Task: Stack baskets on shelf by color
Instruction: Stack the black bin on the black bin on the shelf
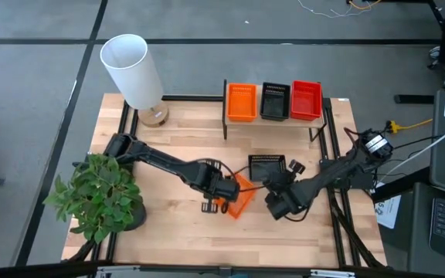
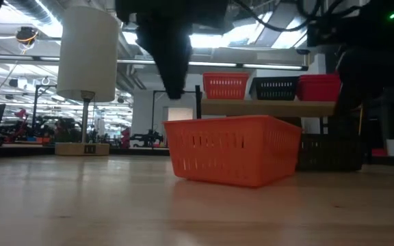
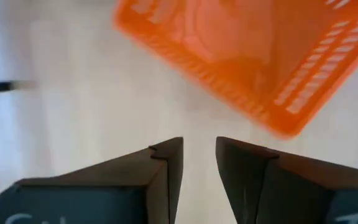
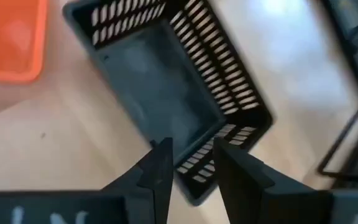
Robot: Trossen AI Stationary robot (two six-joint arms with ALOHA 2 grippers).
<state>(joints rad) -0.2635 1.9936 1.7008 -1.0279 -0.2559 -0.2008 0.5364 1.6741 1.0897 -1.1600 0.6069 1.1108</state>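
An orange basket (image 1: 243,194) (image 2: 231,154) rests on the table by its base. A black basket (image 1: 267,165) (image 4: 166,81) sits on the table just beyond it. The shelf (image 2: 265,108) at the far edge carries an orange basket (image 1: 242,101), a black basket (image 1: 275,101) and a red basket (image 1: 306,100) side by side. My left gripper (image 3: 199,155) (image 1: 224,197) hovers open with a narrow gap beside the loose orange basket (image 3: 241,50), apart from it. My right gripper (image 4: 192,155) (image 1: 275,185) is open over the black basket's near wall. My right gripper comes from above at the black basket's near end wall (image 4: 197,171). Both fingertips stand over the inside. I cannot tell whether either touches. The basket sits flat on the table.
A white-shaded lamp (image 1: 134,73) stands at the far left corner and a potted plant (image 1: 99,197) at the near left. Black frame rails (image 1: 334,147) run along the table's sides. Bare wood lies between the shelf and the loose baskets.
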